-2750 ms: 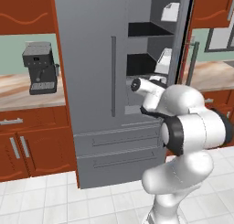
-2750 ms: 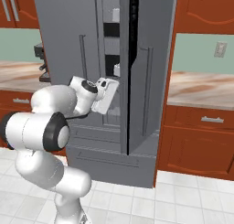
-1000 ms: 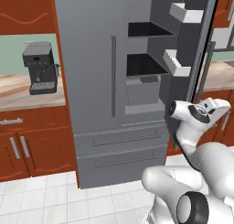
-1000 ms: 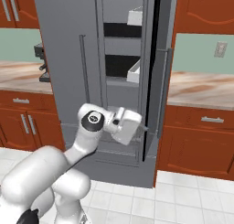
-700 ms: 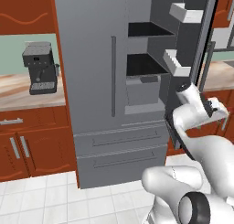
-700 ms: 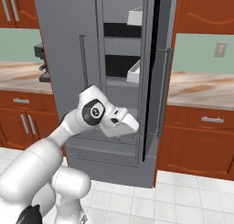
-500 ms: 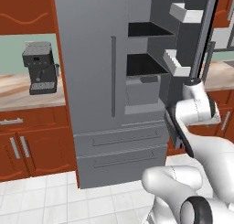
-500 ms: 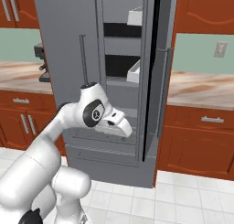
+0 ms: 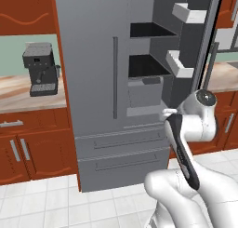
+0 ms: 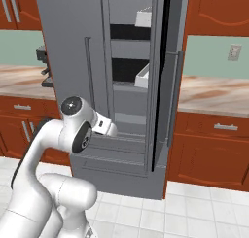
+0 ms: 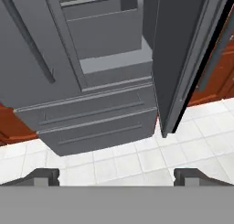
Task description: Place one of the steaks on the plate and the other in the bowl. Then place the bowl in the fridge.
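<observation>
fingers (image 11: 45, 176): spread wide, holding nothing | fridge (image 9: 100, 83): right door (image 11: 187, 54) open, shelves dark | advice: keep clear of door edge, turn toward counter (image 10: 214, 97) for bowl

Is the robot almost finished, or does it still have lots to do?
Done: the fridge has its right door swung open, shelves showing. In hand: nothing; the gripper is open and empty, pointing down at the fridge drawers and floor. Left: no steaks, plate or bowl can be seen here, so I cannot tell whether the steaks are sorted. No bowl shows on the visible shelves.
</observation>
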